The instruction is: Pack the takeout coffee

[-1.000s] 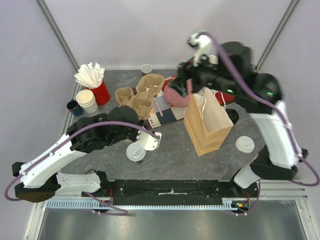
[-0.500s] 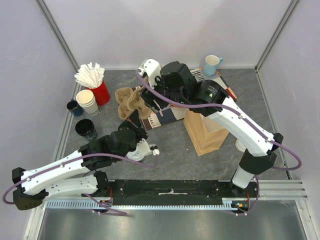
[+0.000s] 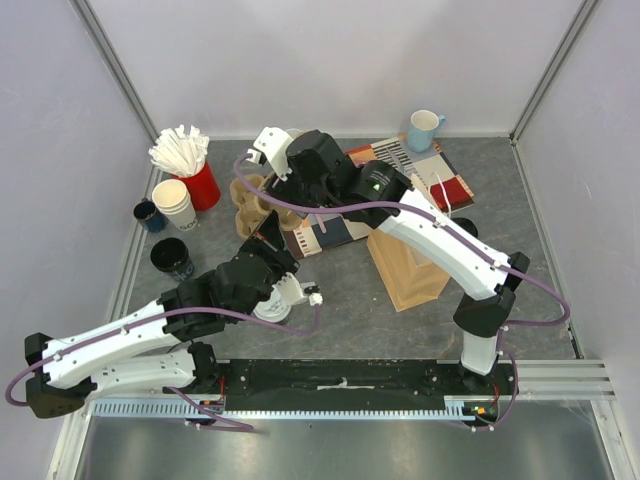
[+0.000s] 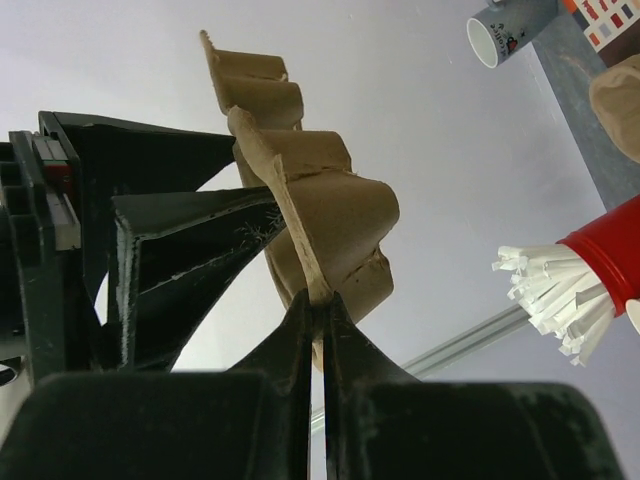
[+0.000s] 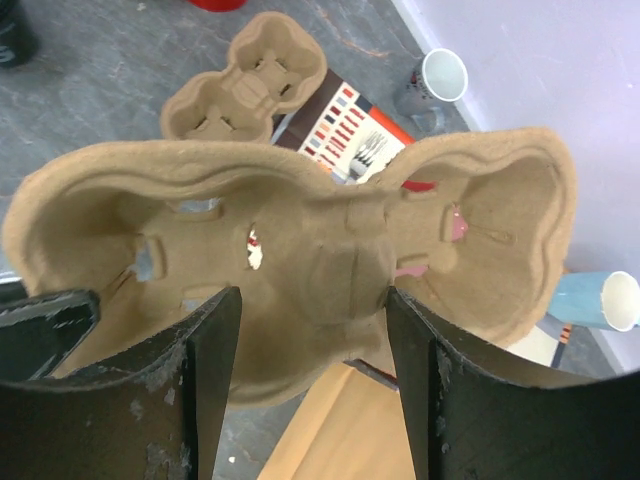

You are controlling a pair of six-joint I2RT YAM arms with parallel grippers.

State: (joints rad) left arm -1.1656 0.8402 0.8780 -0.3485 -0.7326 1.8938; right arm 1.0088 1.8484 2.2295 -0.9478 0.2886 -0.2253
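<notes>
My left gripper [image 4: 320, 300] [image 3: 271, 237] is shut on the thin rim of a brown pulp cup carrier [image 4: 320, 200] [image 3: 256, 207] and holds it up on edge. My right gripper [image 5: 312, 300] [image 3: 281, 200] is open. Its fingers straddle the middle ridge of the same carrier [image 5: 300, 220], and the right finger [image 5: 420, 350] touches that ridge. A cup with a white lid [image 3: 271, 303] stands half hidden under my left wrist. The cream-white cup with the black lid cannot be made out.
A second carrier [image 5: 245, 90] lies flat behind. The open paper bag [image 3: 405, 262] stands under the right arm. At the left are a red cup of stirrers [image 3: 185, 160], stacked paper cups [image 3: 175, 200] and a black cup [image 3: 172, 258]. A blue mug [image 3: 422, 125] sits at the back.
The right arm has swung from the back right across to the carriers on the left. The left arm drew back and now holds the carrier upright at the right gripper.
</notes>
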